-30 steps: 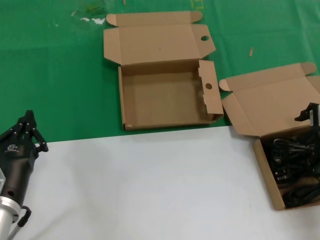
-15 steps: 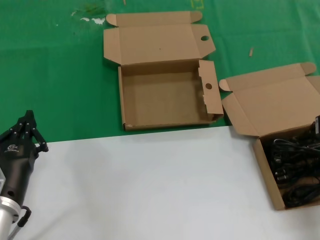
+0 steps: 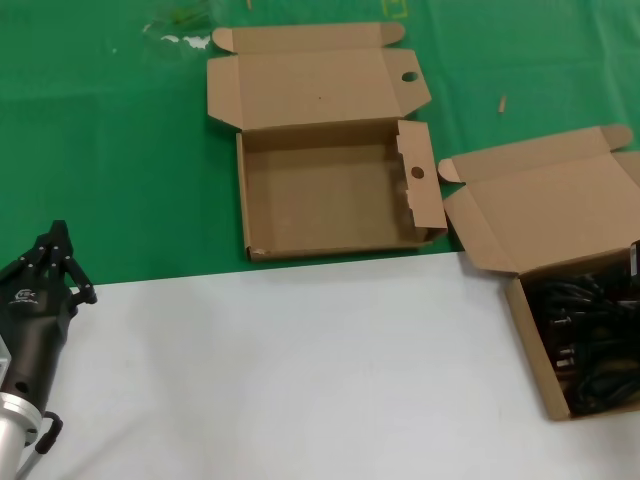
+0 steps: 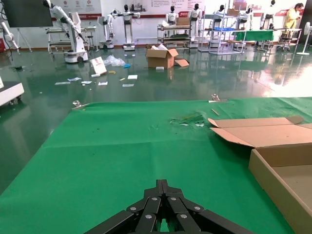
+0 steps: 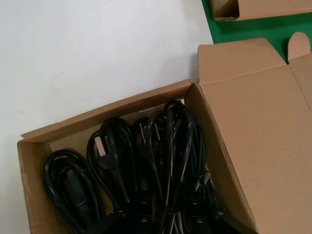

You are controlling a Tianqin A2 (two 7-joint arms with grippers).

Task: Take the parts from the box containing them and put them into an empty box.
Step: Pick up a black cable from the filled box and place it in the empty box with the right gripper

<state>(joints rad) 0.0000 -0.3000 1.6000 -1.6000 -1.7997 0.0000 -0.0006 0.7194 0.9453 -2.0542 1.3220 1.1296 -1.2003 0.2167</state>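
Several black power cords point(image 3: 590, 340) lie bundled in the askew carton point(image 3: 532, 350) at the right, its plain lid folded back. In the right wrist view the cords point(image 5: 146, 146) fill this carton point(image 5: 112, 109). My right gripper point(image 5: 169, 202) is down among them with its fingers apart, cords between and around them. It is almost out of the head view. The wide empty box point(image 3: 243, 200) with hole-punched flaps point(image 3: 417, 172) stands open at the middle back. My left gripper point(image 3: 58, 230) is shut and empty at the near left, parked. It also shows in the left wrist view point(image 4: 163, 185).
A green cloth point(image 3: 120, 150) covers the far half of the table and a white surface point(image 3: 300, 370) the near half. The empty box's wall point(image 4: 278, 180) shows in the left wrist view, and its corner point(image 5: 253, 7) in the right wrist view.
My right gripper has moved down and to the right, leaving the head view and going into the carton of cords. The left arm has not moved.
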